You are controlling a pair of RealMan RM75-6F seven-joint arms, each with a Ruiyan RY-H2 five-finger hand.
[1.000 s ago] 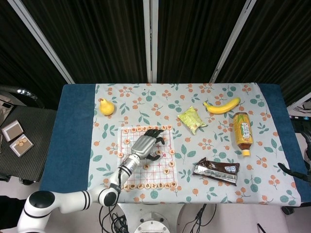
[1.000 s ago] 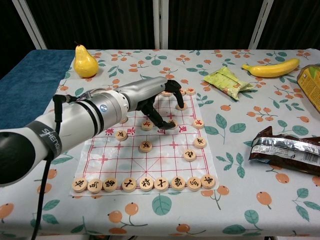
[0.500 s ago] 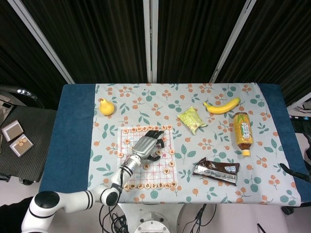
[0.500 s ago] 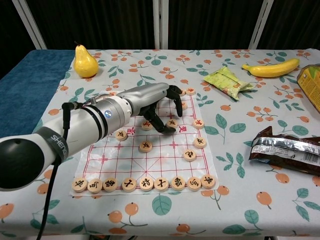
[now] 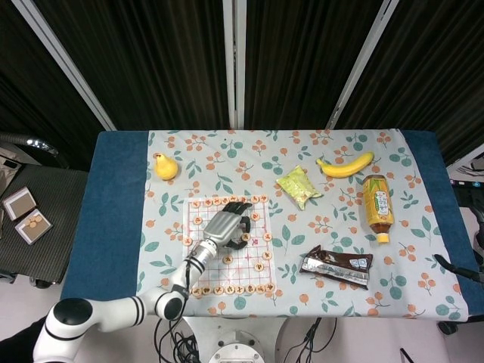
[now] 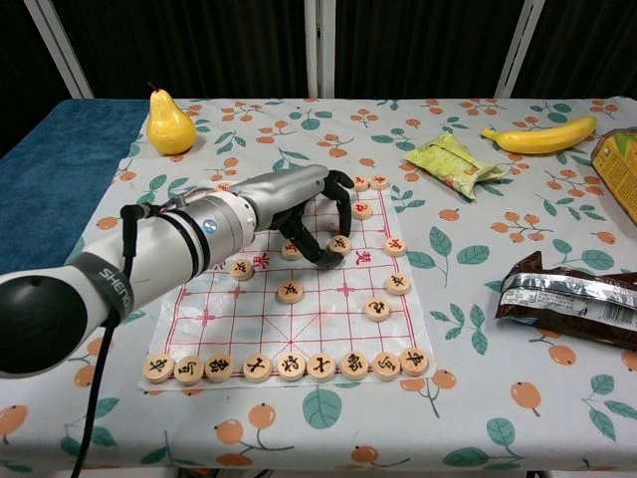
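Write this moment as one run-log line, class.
left hand: over chess board, fingers curled down at a chess piece, grip unclear | right hand: open, at the table's right edge | nearby: pear, snack packet

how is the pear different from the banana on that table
The pear stands upright on its base, stem up, at the far left beside the blue cloth; the banana lies flat on its side at the far right, near the bottle. The pear is short and bulbous, the banana long, slim and curved. The pear sits closer to the left hand over the chess board. Both are yellow fruit on the flowered tablecloth, and neither is touched.
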